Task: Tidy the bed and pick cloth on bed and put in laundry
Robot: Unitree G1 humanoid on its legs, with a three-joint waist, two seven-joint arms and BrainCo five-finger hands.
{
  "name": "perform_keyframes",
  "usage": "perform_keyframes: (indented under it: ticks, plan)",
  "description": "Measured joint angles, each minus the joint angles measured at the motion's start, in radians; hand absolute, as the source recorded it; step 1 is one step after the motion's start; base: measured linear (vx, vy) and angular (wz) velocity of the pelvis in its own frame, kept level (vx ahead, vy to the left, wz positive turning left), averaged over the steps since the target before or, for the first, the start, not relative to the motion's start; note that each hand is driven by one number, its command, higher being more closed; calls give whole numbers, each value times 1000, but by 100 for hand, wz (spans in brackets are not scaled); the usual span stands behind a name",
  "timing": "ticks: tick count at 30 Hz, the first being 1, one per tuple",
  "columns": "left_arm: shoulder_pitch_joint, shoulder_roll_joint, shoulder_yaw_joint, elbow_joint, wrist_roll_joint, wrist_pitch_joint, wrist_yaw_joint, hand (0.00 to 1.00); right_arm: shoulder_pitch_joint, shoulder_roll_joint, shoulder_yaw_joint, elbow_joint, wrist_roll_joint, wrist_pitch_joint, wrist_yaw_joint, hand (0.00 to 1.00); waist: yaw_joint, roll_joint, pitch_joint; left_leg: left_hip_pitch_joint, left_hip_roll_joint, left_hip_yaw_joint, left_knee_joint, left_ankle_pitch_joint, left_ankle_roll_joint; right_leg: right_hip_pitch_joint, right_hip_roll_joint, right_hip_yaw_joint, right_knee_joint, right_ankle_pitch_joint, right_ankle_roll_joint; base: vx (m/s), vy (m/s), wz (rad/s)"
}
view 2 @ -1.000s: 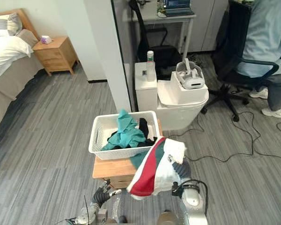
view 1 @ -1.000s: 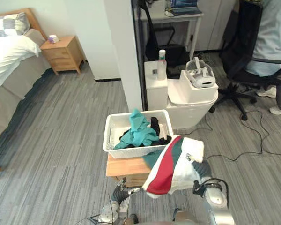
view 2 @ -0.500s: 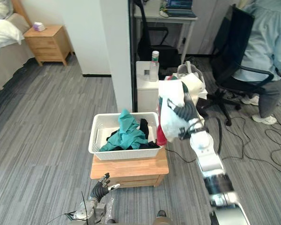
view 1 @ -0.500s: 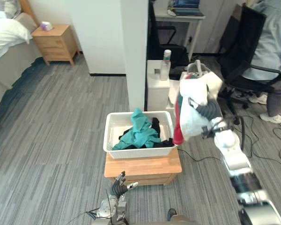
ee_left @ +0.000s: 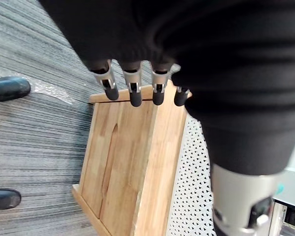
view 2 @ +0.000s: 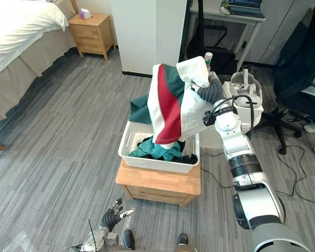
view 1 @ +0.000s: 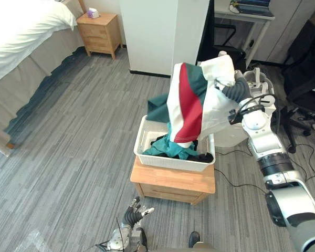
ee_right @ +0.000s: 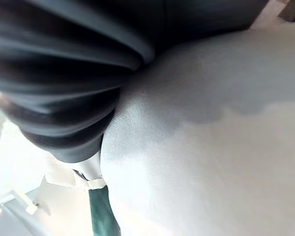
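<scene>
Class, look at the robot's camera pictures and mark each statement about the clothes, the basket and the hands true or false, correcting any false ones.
1. The white, red and green garment hangs from the right hand above the white perforated plastic basket. True.
2. The basket is empty. False: teal clothes and black clothes lie in it.
3. The basket stands on a low wooden stand. True.
4. The left hand grips a piece of cloth. False: it hangs low near the floor with straight fingers and holds nothing.
</scene>
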Motion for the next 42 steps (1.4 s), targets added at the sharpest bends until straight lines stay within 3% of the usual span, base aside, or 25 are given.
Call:
perform_keyframes:
  ticks: [4,8,13,19,20,25,30,33,35,41,42]
  plan:
    - [-9,2,7,-28,0,-13,-2,0,-75,-2,-1,107,-5,11,-3,100,-2,50,52,-60,1,7,0,25,7,-60,1,-3,-3,26,-9,-109,22,1]
    - [-37,1,6,-35,-6,-27,-5,0,-146,-15,-1,172,-11,21,-4,100,-2,82,106,-112,2,7,0,47,12,-103,2,-6,-21,55,-13,-75,19,2]
    - [-74,1,3,-55,-35,-48,-5,0,-284,-81,-1,287,-10,22,-23,100,4,137,186,-179,-1,-10,0,72,17,-159,1,-22,-21,78,-9,-23,-3,10]
    - [-78,0,-3,-85,-55,-57,-6,0,-310,-122,-3,352,-1,20,-48,100,11,180,232,-229,-7,-14,0,91,28,-207,-2,-30,-19,89,-9,20,-11,5]
    - [-79,0,-5,-88,-58,-58,-6,0,-310,-121,-4,389,3,21,-50,0,14,189,237,-238,-8,-17,0,91,28,-217,-2,-30,-17,89,-9,41,-6,1]
    - [-112,-4,-15,-88,-58,-62,-5,0,-308,-108,-7,416,3,21,-53,0,15,204,265,-246,-7,-23,0,92,27,-223,-1,-32,-17,89,-9,24,-5,1]
    - [-144,-11,-14,-88,-58,-71,3,0,-207,-19,-34,355,-1,22,-73,0,10,201,267,-241,-6,-23,0,92,26,-217,0,-32,-17,89,-10,31,-7,0]
    - [-152,-10,-9,-88,-55,-72,6,0,-94,48,-33,247,-46,25,-74,0,2,183,272,-211,-3,-17,0,91,26,-187,3,-30,-20,87,-10,40,-22,-4]
    - [-152,-10,3,-88,-46,-72,6,0,-30,96,-28,176,-101,29,-74,0,-4,158,270,-192,2,-11,-1,87,22,-170,7,-27,-22,83,-12,37,-43,-8]
    - [-133,-3,30,-67,-3,-58,8,0,161,160,-23,-48,-274,28,-81,0,-6,24,206,-124,21,14,-1,67,8,-107,22,-3,-46,70,-18,35,-49,-13]
    - [-128,0,30,-67,3,-54,9,0,174,160,-23,-64,-280,28,-85,0,-6,13,195,-118,22,17,-1,65,8,-102,23,-1,-49,70,-18,42,-41,-14]
